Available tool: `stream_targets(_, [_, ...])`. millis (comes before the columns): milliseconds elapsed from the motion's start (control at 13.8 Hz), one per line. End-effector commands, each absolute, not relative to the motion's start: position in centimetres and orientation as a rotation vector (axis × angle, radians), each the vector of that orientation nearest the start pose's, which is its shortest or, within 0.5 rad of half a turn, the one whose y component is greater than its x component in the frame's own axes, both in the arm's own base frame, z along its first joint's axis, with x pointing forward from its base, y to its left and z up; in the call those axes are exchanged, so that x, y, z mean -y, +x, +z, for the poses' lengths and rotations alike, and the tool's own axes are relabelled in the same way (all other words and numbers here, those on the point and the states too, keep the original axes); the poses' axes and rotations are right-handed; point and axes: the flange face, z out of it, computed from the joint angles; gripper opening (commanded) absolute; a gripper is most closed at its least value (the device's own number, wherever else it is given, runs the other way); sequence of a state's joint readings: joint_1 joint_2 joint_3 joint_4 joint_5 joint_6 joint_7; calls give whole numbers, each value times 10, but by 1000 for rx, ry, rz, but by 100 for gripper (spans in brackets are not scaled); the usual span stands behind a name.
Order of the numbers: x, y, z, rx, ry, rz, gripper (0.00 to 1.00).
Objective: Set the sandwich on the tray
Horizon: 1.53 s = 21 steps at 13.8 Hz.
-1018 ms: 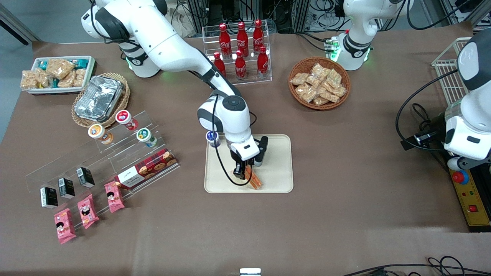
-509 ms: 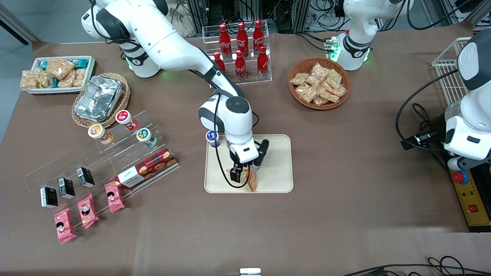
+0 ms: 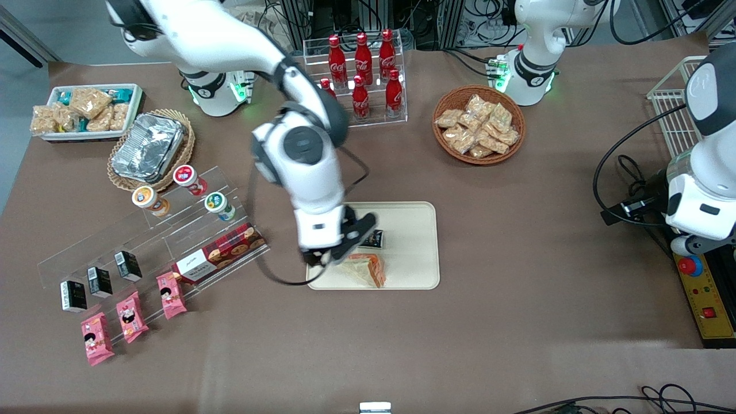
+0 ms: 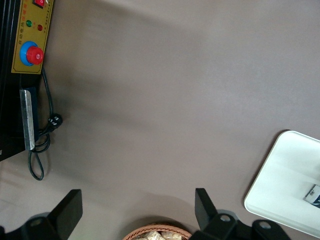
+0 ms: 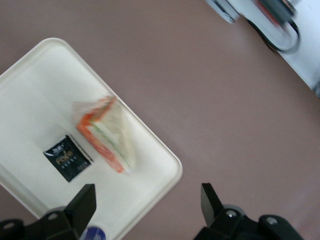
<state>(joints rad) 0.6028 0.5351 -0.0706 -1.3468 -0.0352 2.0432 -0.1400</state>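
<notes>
The sandwich (image 3: 365, 269) (image 5: 105, 132), a clear-wrapped wedge with orange and green layers, lies flat on the cream tray (image 3: 411, 253) (image 5: 40, 90) near its front edge. A small black packet (image 3: 375, 237) (image 5: 67, 157) lies on the tray beside it, farther from the front camera. My gripper (image 3: 340, 246) (image 5: 147, 202) hangs open above the tray's edge nearest the working arm's end, raised well clear of the sandwich, with nothing between its fingers (image 5: 82, 205). A corner of the tray (image 4: 285, 180) also shows in the left wrist view.
A blue-lidded cup (image 5: 95, 233) stands at the tray's corner below my hand. A stepped acrylic display (image 3: 172, 230) with cups, a biscuit box and pink packets stands toward the working arm's end. Farther back are a cola bottle rack (image 3: 361, 75) and a cracker basket (image 3: 478, 124).
My gripper has let go of the sandwich, opened, risen and swung toward the working arm's end. The sandwich, held tilted on the tray before, now lies flat there.
</notes>
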Motion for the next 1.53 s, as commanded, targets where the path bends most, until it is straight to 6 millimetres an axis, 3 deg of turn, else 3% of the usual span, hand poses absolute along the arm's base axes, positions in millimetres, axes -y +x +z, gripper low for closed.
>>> stream_targets(0, [-276,640,484,806,-3022,-157,94])
stream_targets(218, [-187,650,522,614,-3080,-127,94])
stream_targets(291, [-149,654,525,544,-3092,-95,96])
stream_targets(436, [-101,657,530,454,-3093,-54,96])
stream_targets(655, [-82,647,559,400,-3090,-90,96])
stream_targets(873, [-79,638,568,389,-3091,-54,96])
stream_targets(945, [-71,639,569,359,-3086,-57,96])
stream_targets(1164, [-21,639,572,160,-2974,-45,96])
stream_targets(1455, [8,631,582,16,-2996,-26,97])
